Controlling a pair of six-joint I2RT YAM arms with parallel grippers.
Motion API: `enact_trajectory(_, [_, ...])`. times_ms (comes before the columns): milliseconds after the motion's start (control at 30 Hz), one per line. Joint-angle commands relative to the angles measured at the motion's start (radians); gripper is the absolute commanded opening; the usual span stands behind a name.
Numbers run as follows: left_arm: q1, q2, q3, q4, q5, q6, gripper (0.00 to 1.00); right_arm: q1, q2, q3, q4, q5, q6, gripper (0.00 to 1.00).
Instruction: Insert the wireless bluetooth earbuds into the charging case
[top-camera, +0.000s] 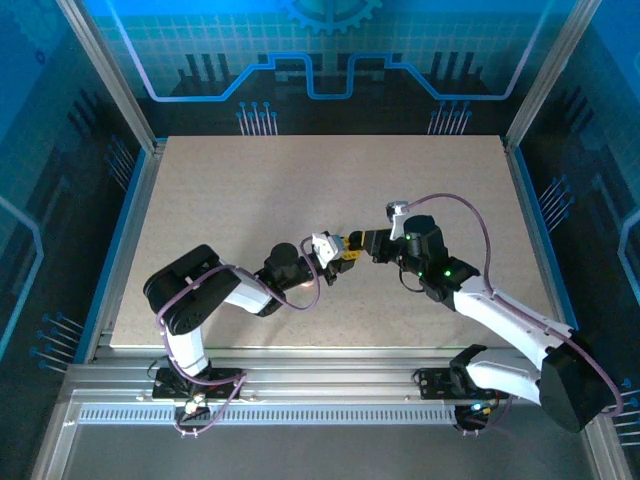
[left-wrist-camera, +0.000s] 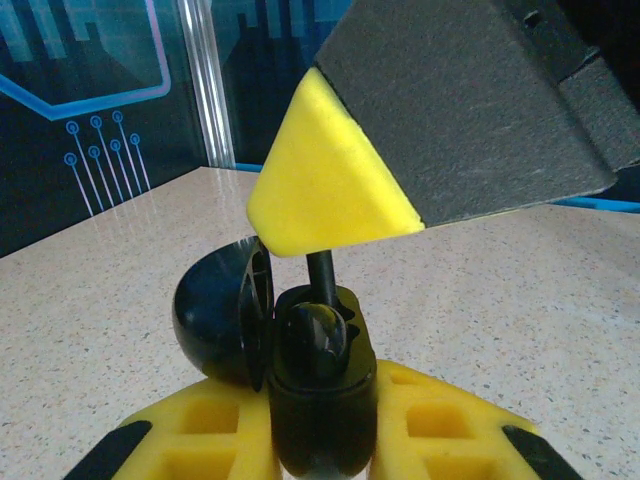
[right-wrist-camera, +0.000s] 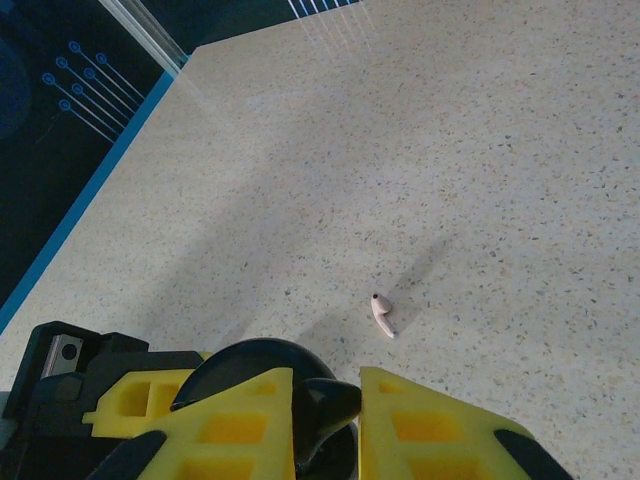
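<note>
Even, cool blue-tinted light; soft shadows streak the table (right-wrist-camera: 480, 150). Wrist views blur the nearest pincer parts; no glare.

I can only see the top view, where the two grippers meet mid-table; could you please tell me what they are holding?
Observer: The left wrist view shows the left gripper clamping a black case, its lid swung open.
Operator: Thank you. And the right one?
Observer: The right gripper pinches a black earbud; its head sits between the fingers, stem pointing down into the case.
Operator: Is any other earbud around?
Observer: Yes, the right wrist view shows a whitish earbud lying loose on the table beyond the right gripper.
</note>
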Motion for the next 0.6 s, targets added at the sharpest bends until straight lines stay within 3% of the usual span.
enact_trajectory(0, [-0.007, -0.027, 0.002, 0.075, -0.006, -0.021, 0.14, 0.026, 0.009, -0.003, 0.015, 0.031, -0.029, 0.19])
enact_trajectory(567, [-0.006, -0.041, 0.019, 0.067, -0.021, -0.061, 0.14, 0.096, 0.017, 0.000, -0.014, 0.073, -0.087, 0.22])
